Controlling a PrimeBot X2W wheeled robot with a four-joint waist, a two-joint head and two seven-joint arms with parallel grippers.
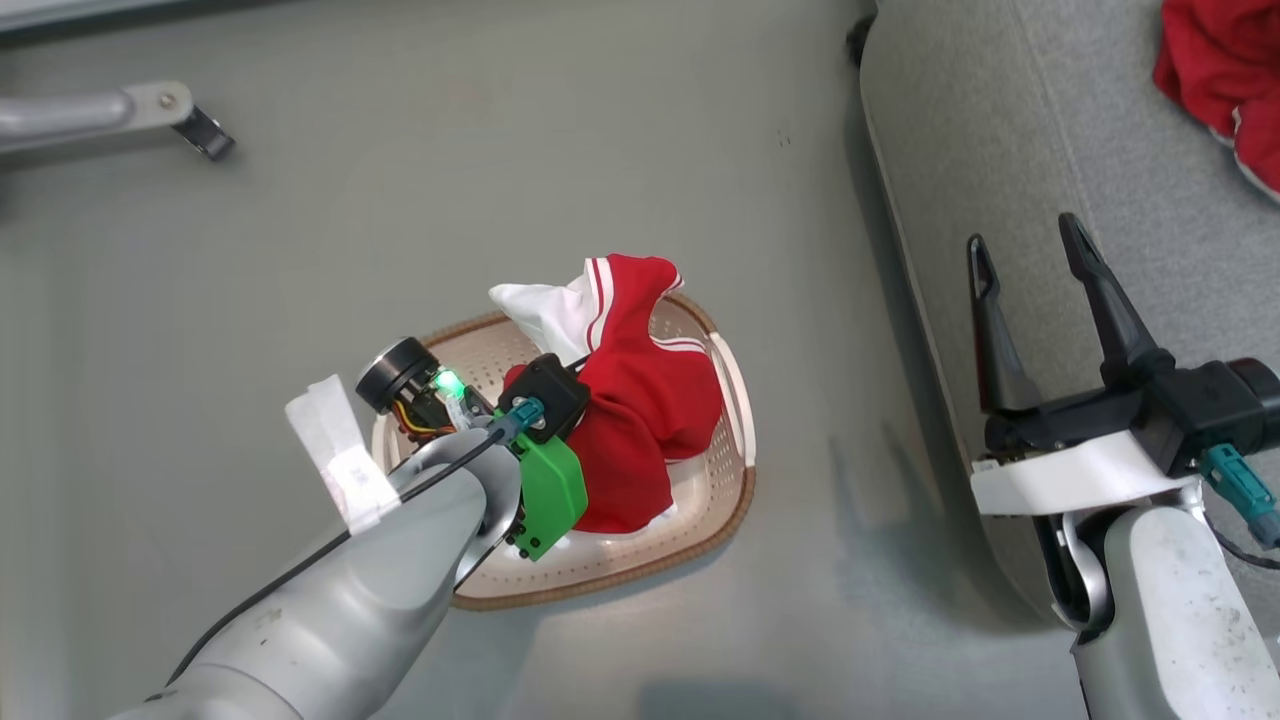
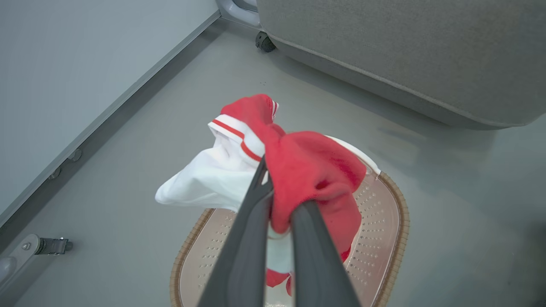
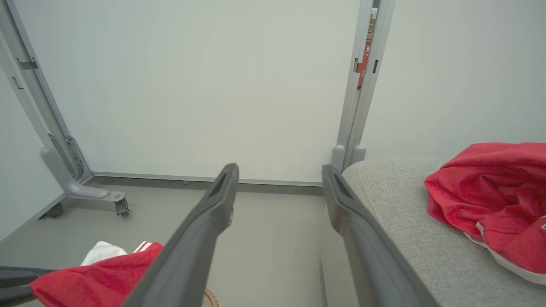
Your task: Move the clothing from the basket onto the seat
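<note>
Two garments: first garment [image 1: 650, 400] is pinched tight by the left gripper [image 2: 277, 204] over the one basket [image 1: 720, 500], second garment [image 1: 1220, 80] is laid far right of it. The right gripper [image 1: 1024, 235] is held wide, empty.

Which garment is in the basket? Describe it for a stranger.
Left of the seat, an oval basket stands on the floor. The garment in it is red with a white panel, held by the left pincer; the other garment lies on the seat.

bright, even light, soft shadows beside the seat [image 1: 960, 140] and basket [image 1: 715, 470], wide-angle bowing at wrist-view edges
</note>
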